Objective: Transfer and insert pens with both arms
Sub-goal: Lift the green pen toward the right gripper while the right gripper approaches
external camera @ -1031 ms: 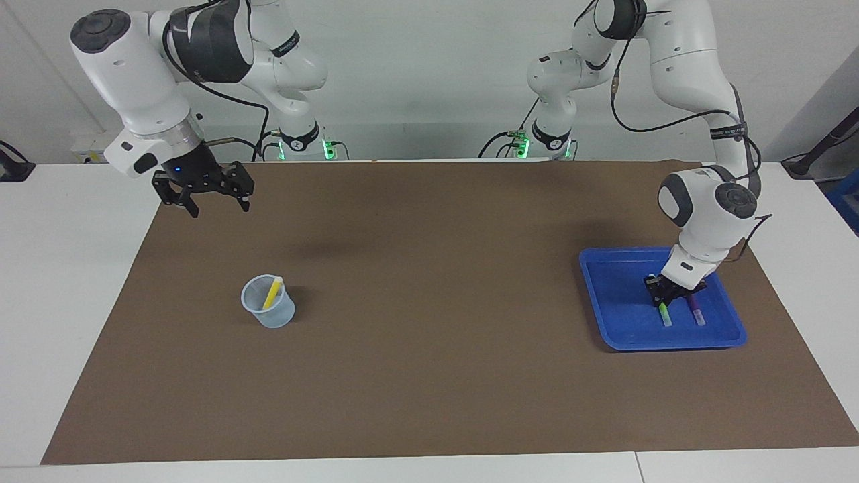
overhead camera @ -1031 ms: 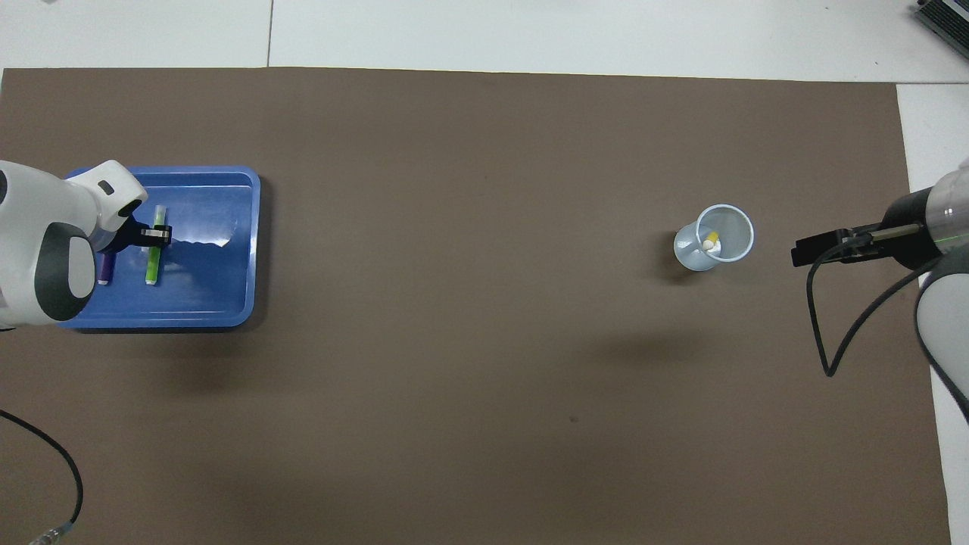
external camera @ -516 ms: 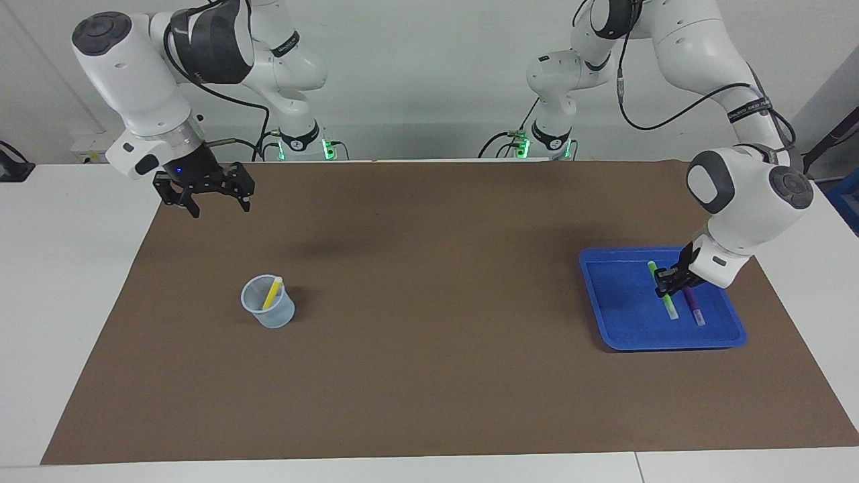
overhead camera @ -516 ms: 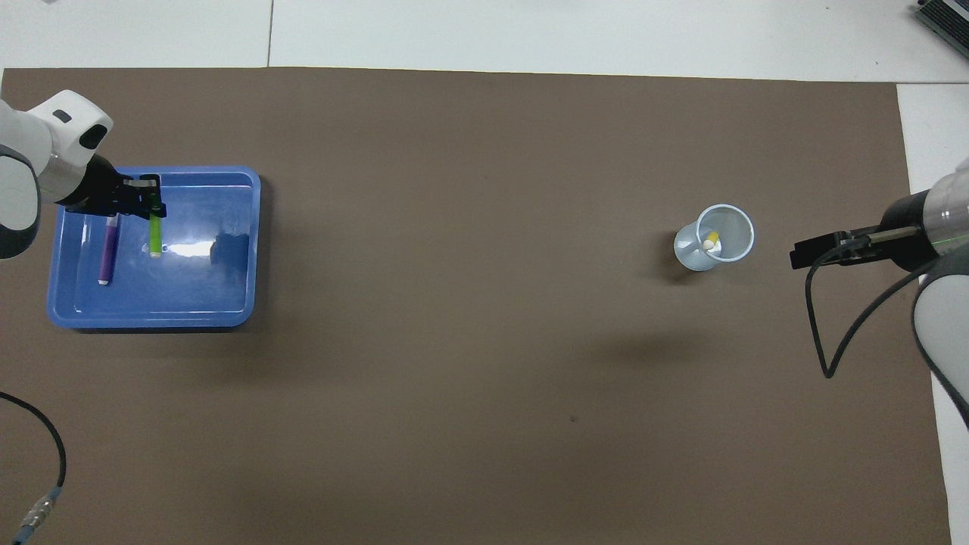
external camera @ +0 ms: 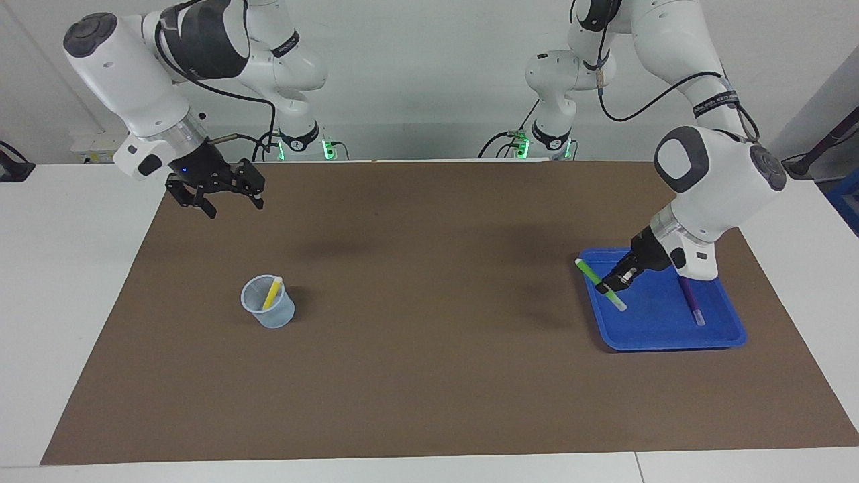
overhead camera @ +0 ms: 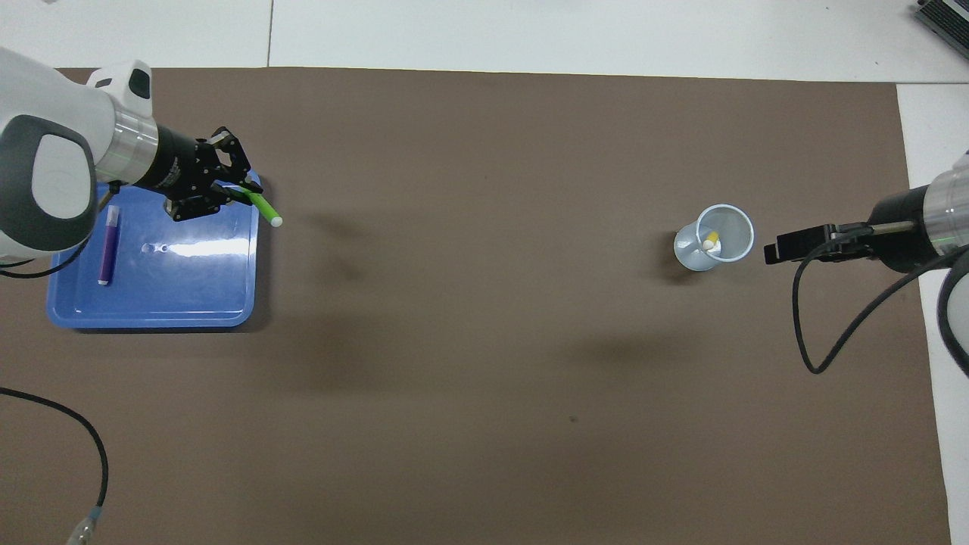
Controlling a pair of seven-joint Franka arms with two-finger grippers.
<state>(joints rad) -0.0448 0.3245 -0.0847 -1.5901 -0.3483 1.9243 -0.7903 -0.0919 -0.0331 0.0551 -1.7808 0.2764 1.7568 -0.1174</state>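
My left gripper is shut on the bright green pen and holds it tilted in the air over the edge of the blue tray. The purple pen lies in the tray. The yellow pen stands slanted in the clear cup. My right gripper is open and empty, up in the air beside the cup at the right arm's end of the table.
A brown mat covers most of the white table. Black cables hang from both arms near the robots' edge.
My left gripper lifted the green pen out of the tray, turned it and swung it toward the table's middle. My right gripper shifted slightly toward the cup.
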